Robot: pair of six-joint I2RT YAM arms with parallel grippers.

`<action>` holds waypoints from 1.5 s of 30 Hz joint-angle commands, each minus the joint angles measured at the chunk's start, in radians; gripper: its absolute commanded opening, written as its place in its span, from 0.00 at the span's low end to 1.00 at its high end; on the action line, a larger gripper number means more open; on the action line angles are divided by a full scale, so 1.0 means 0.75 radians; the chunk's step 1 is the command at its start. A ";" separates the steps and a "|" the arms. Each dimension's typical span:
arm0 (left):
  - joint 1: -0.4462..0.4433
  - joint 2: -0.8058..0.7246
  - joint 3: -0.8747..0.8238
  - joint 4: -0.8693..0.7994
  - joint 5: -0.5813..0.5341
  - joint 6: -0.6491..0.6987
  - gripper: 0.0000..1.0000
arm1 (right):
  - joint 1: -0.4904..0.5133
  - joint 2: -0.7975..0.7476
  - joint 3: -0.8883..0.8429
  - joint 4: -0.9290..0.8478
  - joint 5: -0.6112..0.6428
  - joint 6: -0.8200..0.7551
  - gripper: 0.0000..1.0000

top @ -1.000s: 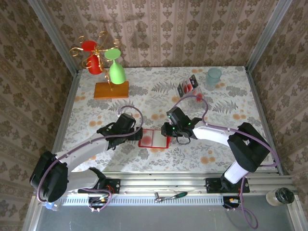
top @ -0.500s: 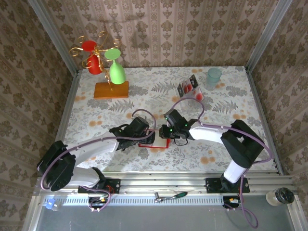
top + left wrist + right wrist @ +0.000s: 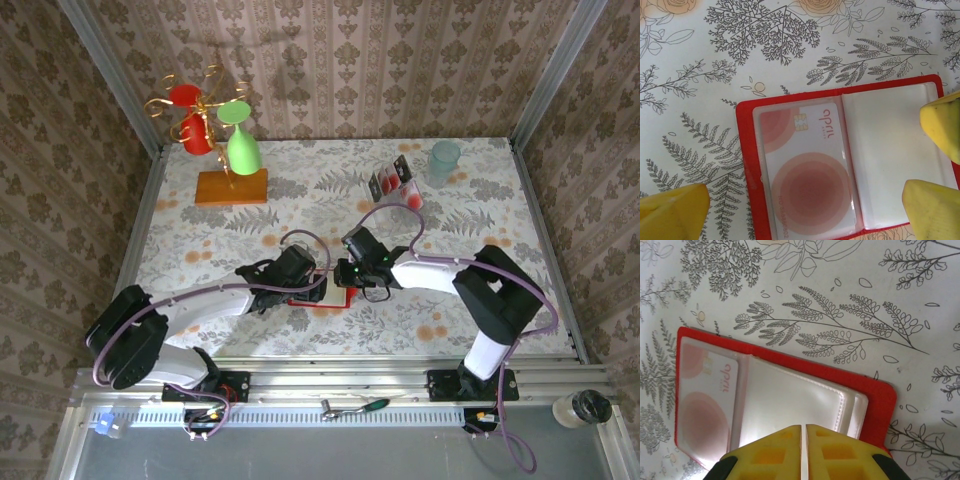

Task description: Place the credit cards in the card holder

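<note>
The red card holder (image 3: 743, 165) lies open on the flowered table. One credit card (image 3: 805, 170), pale with red circles, sits in its left pocket; the right pocket (image 3: 890, 150) looks bare. My left gripper (image 3: 802, 212) hangs open above it, fingers wide on either side. My right gripper (image 3: 803, 440) is shut, its yellow tips over the near edge of the pale right pocket (image 3: 790, 400). From above, both grippers (image 3: 305, 280) (image 3: 345, 275) cover most of the holder (image 3: 322, 303). More credit cards (image 3: 390, 180) stand in a clear rack at the back.
An orange block (image 3: 231, 187) with a wire stand holding red and green cups is at the back left. A teal cup (image 3: 444, 160) stands at the back right. Patterned walls close in three sides. A tool (image 3: 355, 407) lies on the near rail.
My left gripper has moved right, from beside the holder to over it, hiding most of it from above. The right gripper's jaws have closed and it has barely moved.
</note>
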 commanded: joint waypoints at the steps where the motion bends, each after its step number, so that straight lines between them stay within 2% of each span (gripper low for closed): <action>1: -0.008 0.021 -0.007 0.020 -0.016 -0.011 1.00 | -0.003 0.045 0.045 -0.041 -0.008 -0.024 0.12; 7: -0.008 0.050 -0.015 0.044 -0.016 0.000 1.00 | -0.004 0.092 0.062 0.004 -0.083 -0.006 0.10; 19: -0.011 0.096 -0.050 0.090 -0.010 0.002 1.00 | -0.003 0.113 0.061 0.052 -0.115 0.030 0.10; 30: -0.043 -0.006 -0.112 0.167 -0.036 -0.017 1.00 | -0.003 0.118 0.054 0.061 -0.117 0.036 0.10; 38: -0.058 0.084 -0.106 0.204 -0.019 -0.014 1.00 | -0.002 0.122 0.052 0.067 -0.117 0.040 0.10; 45: -0.064 0.110 -0.120 0.189 -0.066 -0.018 1.00 | -0.002 0.121 0.054 0.074 -0.121 0.041 0.10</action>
